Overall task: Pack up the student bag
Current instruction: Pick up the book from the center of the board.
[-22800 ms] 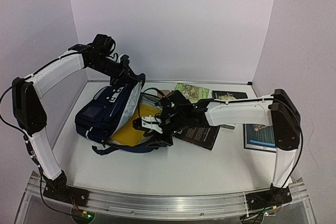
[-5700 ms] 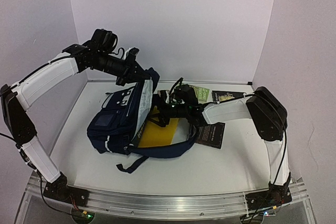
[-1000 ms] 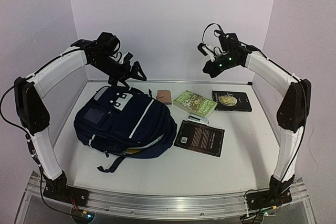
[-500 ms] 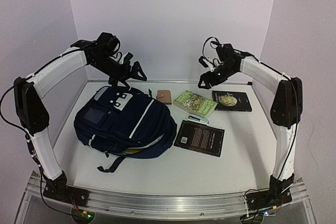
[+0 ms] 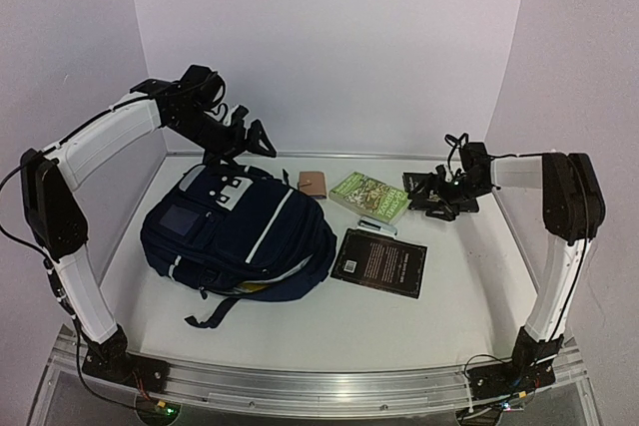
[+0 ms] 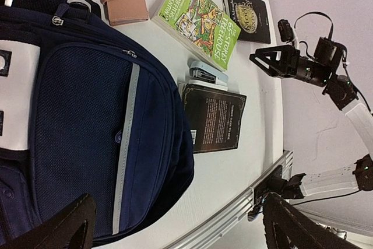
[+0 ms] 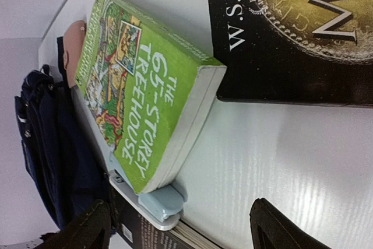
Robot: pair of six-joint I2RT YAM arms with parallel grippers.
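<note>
The student bag (image 5: 240, 231), navy with a grey stripe and a white patch, lies flat on the table's left half. A thin yellow edge (image 5: 253, 288) shows at its lower rim. My left gripper (image 5: 248, 145) hangs open above the bag's top end; in the left wrist view the bag (image 6: 81, 126) fills the left side between its fingertips (image 6: 64, 231). My right gripper (image 5: 421, 201) sits low at the back right, open and empty, over the black gold-lettered book (image 5: 454, 187). It faces the green book (image 7: 140, 91) and a light-blue stapler (image 7: 160, 199).
A pink wallet (image 5: 313, 183) lies behind the bag. The green book (image 5: 369, 197) lies beside the stapler (image 5: 377, 228). A second black book (image 5: 379, 261) lies right of the bag. White walls close in the left, back and right sides.
My right arm has dropped from high at the back down to table level by the black gold-lettered book, and its jaws have opened. The left arm has barely shifted.
</note>
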